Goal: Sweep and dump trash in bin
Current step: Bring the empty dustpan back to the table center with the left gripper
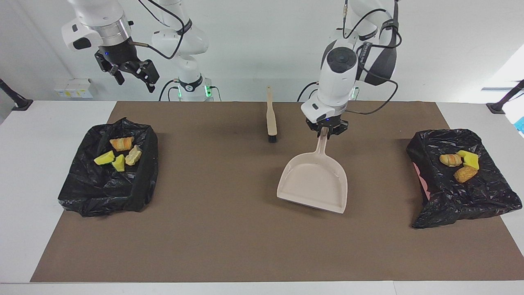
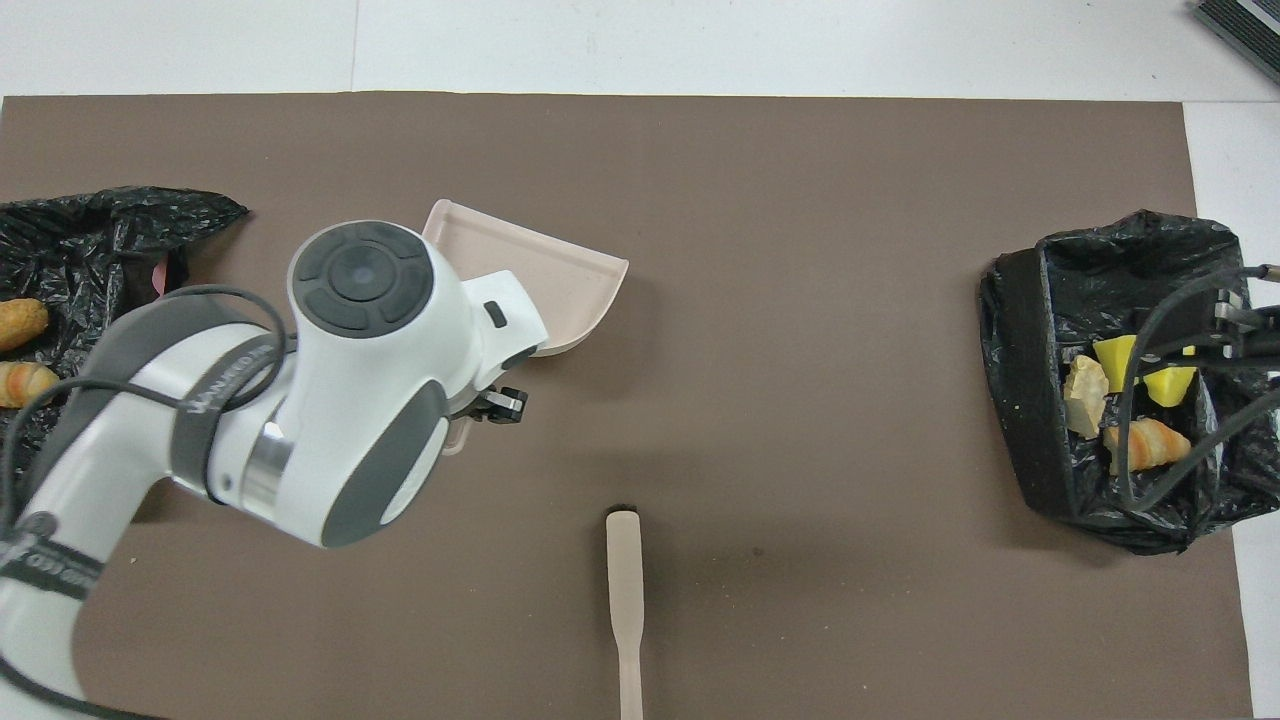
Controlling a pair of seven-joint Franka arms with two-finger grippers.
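Pale pink plastic dustpan (image 1: 313, 180): handle clamped in left hand (image 1: 326, 130), mouth pointed away from robots; right hand (image 1: 130, 73) held apart, raised.

A white table (image 1: 24, 172) carries a brown mat (image 1: 229, 246) over most of its top. On the mat lie a brush (image 1: 271, 116) at the middle of the robots' edge and two black-bagged bins, one (image 1: 106, 184) toward the right arm's end, the other (image 1: 470, 196) toward the left arm's end. A dustpan (image 1: 313, 182) sits near the middle, farther from the robots than the brush.
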